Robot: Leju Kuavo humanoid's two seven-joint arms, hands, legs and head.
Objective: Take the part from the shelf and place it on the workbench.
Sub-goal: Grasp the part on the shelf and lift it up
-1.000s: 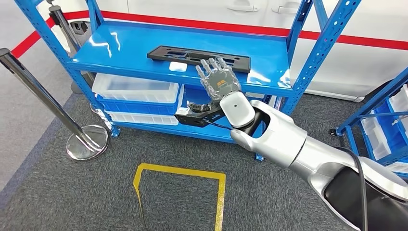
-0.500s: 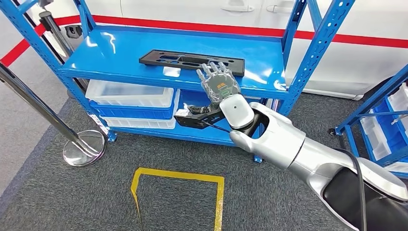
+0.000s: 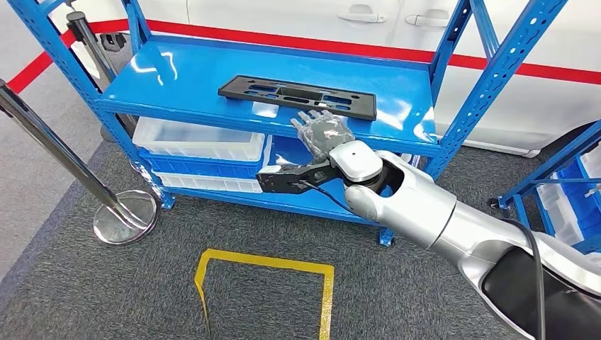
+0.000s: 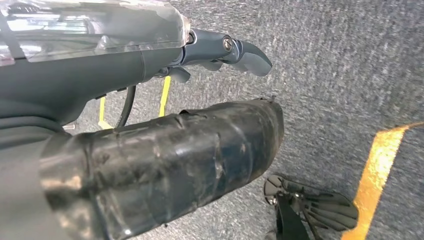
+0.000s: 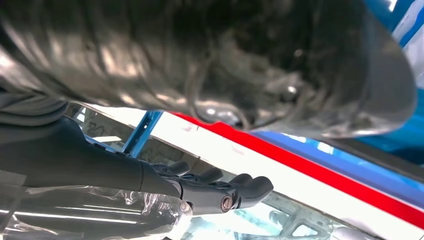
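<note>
Grey carpet fills the lower frame, marked with one yellow tape outline [image 3: 266, 283]. At centre one right hand [image 3: 324, 132] reaches, fingers [image 3: 310, 118] spread wide, holding nothing — just short of one flat black slotted part [image 3: 298, 96] lying on the glossy blue metal shelf [image 3: 177, 74], upper centre.

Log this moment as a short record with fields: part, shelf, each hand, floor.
part: long black part lying flat on the top board of the shelf, not held
shelf: blue shelf; clear bins on the level below
right hand: right hand raised at the front edge of the top board, just short of the part, fingers apart, holding nothing
left hand: left hand over grey carpet, holding nothing seen; finger state unclear
floor: yellow tape outline on carpet; chrome post at left
</note>
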